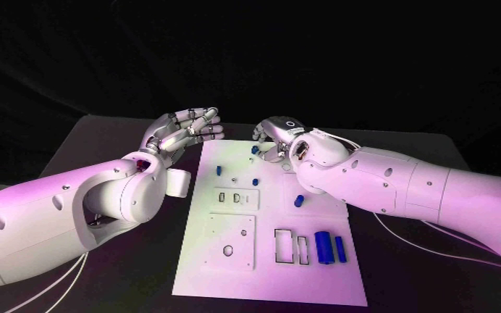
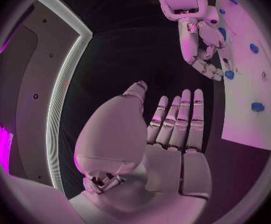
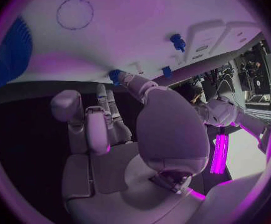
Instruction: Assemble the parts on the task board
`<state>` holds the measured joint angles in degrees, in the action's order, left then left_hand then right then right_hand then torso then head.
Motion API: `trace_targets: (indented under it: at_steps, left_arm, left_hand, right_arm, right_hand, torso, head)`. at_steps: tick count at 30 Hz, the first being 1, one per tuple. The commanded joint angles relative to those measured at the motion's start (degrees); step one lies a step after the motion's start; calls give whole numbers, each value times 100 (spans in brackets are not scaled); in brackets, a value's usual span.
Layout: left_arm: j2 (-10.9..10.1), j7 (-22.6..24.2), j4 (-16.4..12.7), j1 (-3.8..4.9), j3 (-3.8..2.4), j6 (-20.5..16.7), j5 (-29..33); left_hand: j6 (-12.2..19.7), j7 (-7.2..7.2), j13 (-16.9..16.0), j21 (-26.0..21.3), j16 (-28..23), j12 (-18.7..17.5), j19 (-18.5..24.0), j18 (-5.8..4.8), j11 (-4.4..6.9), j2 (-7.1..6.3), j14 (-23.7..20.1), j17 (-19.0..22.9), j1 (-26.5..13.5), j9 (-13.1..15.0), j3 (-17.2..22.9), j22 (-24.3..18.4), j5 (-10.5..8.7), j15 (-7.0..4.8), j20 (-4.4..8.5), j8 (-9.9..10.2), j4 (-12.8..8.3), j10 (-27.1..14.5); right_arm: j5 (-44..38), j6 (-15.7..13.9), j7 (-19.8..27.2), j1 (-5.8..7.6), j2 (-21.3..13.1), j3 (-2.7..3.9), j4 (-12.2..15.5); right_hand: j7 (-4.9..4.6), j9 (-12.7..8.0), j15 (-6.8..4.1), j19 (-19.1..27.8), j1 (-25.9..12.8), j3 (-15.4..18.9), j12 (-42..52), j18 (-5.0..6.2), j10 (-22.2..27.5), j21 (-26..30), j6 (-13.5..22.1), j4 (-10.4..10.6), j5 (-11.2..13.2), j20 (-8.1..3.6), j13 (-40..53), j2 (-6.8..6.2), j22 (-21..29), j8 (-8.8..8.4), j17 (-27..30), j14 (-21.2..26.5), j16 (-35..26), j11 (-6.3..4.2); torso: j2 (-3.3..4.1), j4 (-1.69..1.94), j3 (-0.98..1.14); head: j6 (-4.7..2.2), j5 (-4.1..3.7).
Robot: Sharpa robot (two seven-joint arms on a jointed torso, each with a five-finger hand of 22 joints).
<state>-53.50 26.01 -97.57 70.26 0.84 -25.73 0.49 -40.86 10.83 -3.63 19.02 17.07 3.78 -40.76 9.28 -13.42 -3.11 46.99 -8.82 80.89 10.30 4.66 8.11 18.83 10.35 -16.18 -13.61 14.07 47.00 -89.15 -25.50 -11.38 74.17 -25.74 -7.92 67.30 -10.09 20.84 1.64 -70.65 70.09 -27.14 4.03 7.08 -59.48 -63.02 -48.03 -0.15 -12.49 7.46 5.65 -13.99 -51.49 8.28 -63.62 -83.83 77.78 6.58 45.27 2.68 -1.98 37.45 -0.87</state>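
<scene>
Surface [image 1: 125, 284] is lying black and broad beneath the white task board [image 1: 313, 284], leaving open dark margins on both long sides of the board and beyond its far edge. The left arm [image 1: 73, 211] is reaching in beside the board's left edge, and the right arm [image 1: 418, 190] is crossing over the board's right portion. The left hand [image 1: 186, 129] is hovering off the board's far left corner, palm turned sideways, its fingers [image 2: 184, 115] lying straight, side by side, and holding nothing. The right hand [image 1: 280, 138] is sitting at the board's far edge; its fingers are curling down, and the fingertip [image 3: 124, 77] is touching a small blue part [image 3: 114, 74], though whether that part is pinched cannot be told. The head view is showing two blue cylinders [image 1: 330, 246] lying side by side near the board's near right corner, well apart from both hands. The right wrist view is showing another blue peg [image 3: 177, 42] upright on the board.
</scene>
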Motion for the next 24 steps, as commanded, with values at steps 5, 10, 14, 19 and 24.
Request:
trace_targets:
  at_steps: [5, 10, 14, 19, 24]
  left_arm:
    - [-3, 58, 7, 10, -5, 85, 38]
    - [-20, 55, 21, 10, -5, 86, 51]
    - [-36, 55, 38, 9, -4, 95, 64]
    - [-36, 51, 74, 7, -3, 115, 84]
    - [-17, 47, 103, 5, -2, 138, 94]
  left_hand:
    - [31, 433, 5, -30, -31, -22, -37, 64, 1, 12, -14, -3, 39, 2, -19, -14, -3, 33, 1, 12, -16, -49]
    - [31, 433, 5, -30, -31, -22, -37, 64, 1, 12, -14, -3, 39, 2, -19, -14, -3, 33, 1, 12, -16, -49]
    - [40, 433, 6, -32, -35, -23, -35, 63, 0, 13, -19, -2, 39, 0, -20, -17, -5, 34, 1, 14, -15, -64]
    - [40, 433, 6, -32, -35, -23, -35, 63, 0, 13, -19, -2, 39, 0, -20, -17, -5, 34, 1, 14, -15, -64]
    - [40, 433, 6, -32, -35, -23, -35, 63, 0, 13, -19, -2, 39, 0, -20, -17, -5, 34, 1, 14, -15, -64]
  right_arm:
    - [83, -110, 111, 2, -193, 0, 180]
    - [253, -281, 165, 42, -626, 3, 599]
    - [504, -356, 229, 129, -1083, 16, 1000]
    - [775, -134, 195, 247, -1588, 25, 1324]
    - [1001, 296, 50, 314, -1849, 29, 1317]
  right_hand:
    - [52, -72, -25, -2, 391, 907, 236, 117, 137, 204, 77, 123, -287, -17, 8, 229, 151, 7, 193, -11, -91, -25]
    - [45, -21, -65, -275, 439, 768, 544, 34, -333, -85, -349, 203, -463, -57, 123, 244, -268, 226, -111, -121, 96, -74]
    - [113, 3, -143, -372, 370, 439, 766, 0, -806, -248, -540, 283, -599, -118, 255, 105, -498, 291, -287, -166, 217, -180]
    - [156, -2, -219, -342, 264, 559, 1257, -8, -1196, -254, -275, 368, -398, -201, 651, -129, -546, 152, -400, -179, 289, -271]
    - [204, 159, -312, -423, 984, 2429, 3304, -72, -453, -415, 268, 1147, -472, -204, 2402, 191, -867, 605, -742, -241, 481, -287]
  torso:
    - [-12, -10, 19]
    - [-40, -43, 29]
    - [-66, -80, 45]
    - [-103, -138, 71]
    - [-122, -146, 89]
  head:
    - [-33, 7]
    - [-54, 10]
    - [-61, 31]
    - [-68, 42]
    - [-57, 62]
